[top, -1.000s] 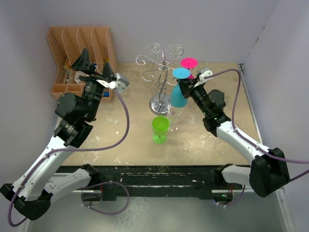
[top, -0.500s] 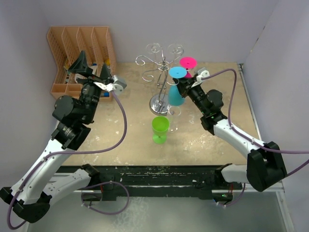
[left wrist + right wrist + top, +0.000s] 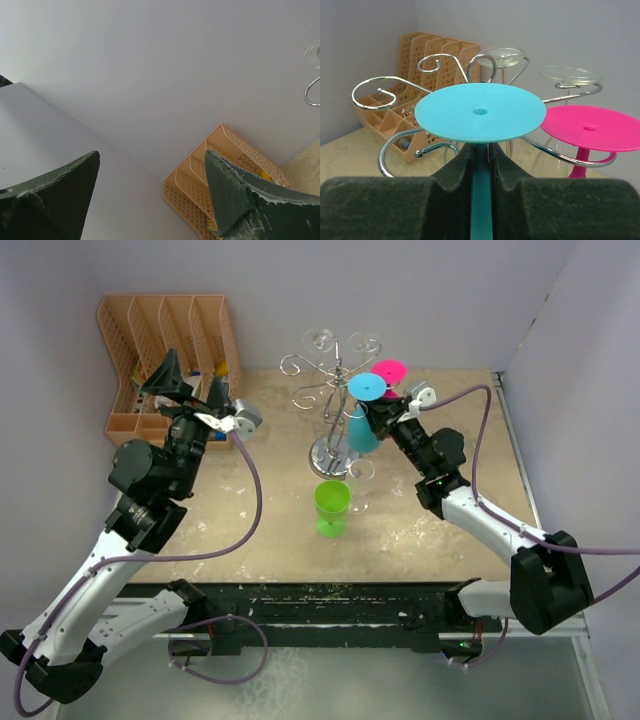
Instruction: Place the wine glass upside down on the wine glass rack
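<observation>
The right fingers (image 3: 452,172) were clenched on the stem of the blue wine glass (image 3: 480,112). It was held upside down, foot uppermost, among the curled arms of the wine glass rack (image 3: 330,453), just beside a pink glass (image 3: 590,127). The left fingers (image 3: 235,195) stood released, raised near the orange organiser (image 3: 165,330).

I log from my feeds:
- wine glass (image 3: 366,388): turquoise
- wine glass rack (image 3: 328,453): silver chrome
- pink glass (image 3: 390,370): hot pink
- green glass (image 3: 331,506): lime, mid-worktop
- three clear glasses (image 3: 502,56) (image 3: 569,74)
- file organiser (image 3: 170,335): orange lattice, far-left corner
- worktop (image 3: 260,530): mottled beige, white flecks
</observation>
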`<state>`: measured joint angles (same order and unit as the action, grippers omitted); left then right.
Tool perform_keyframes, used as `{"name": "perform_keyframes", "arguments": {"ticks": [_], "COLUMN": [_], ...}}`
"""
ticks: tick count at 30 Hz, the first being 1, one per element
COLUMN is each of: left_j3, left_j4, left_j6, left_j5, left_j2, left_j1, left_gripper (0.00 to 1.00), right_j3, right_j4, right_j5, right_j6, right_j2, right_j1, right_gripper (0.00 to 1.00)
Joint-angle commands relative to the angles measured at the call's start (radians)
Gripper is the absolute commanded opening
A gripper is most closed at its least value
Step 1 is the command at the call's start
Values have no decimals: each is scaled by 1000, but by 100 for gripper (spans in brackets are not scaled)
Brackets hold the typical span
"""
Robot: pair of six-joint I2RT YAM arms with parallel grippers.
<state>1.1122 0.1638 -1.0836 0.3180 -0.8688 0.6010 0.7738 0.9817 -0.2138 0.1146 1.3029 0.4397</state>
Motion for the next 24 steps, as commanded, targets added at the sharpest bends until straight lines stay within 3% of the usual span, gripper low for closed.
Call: {"name": "perform_keyframes", "arguments": {"ticks": [1, 24], "left_j3": [-12, -13], "left_j4": [21, -9], "left_j6": [20, 45], "left_j5": [-5, -11], "left_j2": [21, 19], "left_j1": [-9, -24], "left_gripper": [88, 87], "right_j3": [0, -57], "right_j4": [47, 173], "right_j5": [-76, -179], "right_j6": [-26, -13], "right_j2": [7, 49], "right_j1": [10, 10], "right_gripper": [0, 0]}}
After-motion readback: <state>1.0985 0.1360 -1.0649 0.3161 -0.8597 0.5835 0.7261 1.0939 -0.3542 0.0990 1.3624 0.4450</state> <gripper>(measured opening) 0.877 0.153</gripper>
